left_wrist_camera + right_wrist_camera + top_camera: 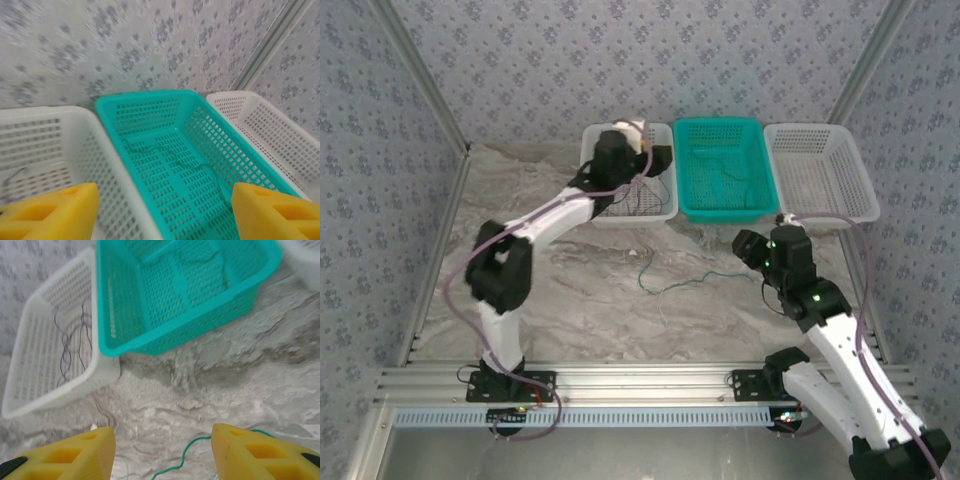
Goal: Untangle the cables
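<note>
- No text, label, brand, number or sign can be read in any of the views.
</note>
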`<state>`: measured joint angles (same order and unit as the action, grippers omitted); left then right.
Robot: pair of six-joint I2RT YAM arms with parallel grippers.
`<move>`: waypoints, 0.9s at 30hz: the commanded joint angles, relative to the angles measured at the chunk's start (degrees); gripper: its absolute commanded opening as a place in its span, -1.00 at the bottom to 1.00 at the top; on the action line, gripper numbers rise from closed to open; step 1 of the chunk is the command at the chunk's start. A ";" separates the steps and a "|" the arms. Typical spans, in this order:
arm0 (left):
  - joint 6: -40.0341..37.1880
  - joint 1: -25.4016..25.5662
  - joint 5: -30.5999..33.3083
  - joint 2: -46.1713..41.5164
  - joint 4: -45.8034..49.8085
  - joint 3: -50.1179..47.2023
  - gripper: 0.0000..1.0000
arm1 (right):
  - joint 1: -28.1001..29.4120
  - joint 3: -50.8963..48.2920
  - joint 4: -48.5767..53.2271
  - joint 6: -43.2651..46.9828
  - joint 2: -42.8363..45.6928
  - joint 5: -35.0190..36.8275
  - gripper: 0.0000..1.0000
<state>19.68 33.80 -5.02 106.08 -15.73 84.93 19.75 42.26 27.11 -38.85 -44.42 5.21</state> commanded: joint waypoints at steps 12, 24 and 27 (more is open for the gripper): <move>-0.15 8.82 21.17 -35.81 21.51 -34.17 0.40 | 18.55 9.73 -13.89 8.04 -34.41 -9.66 0.21; 5.85 8.82 26.24 -46.58 28.12 -47.53 0.43 | 21.96 17.44 -14.18 4.55 -49.96 3.11 -1.00; 7.27 8.82 24.91 -44.80 26.47 -48.81 0.43 | 22.15 17.04 -14.17 4.94 -47.77 3.09 -1.00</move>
<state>24.27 42.76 19.18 60.18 10.52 37.36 41.74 58.13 12.12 -32.99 -94.26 4.54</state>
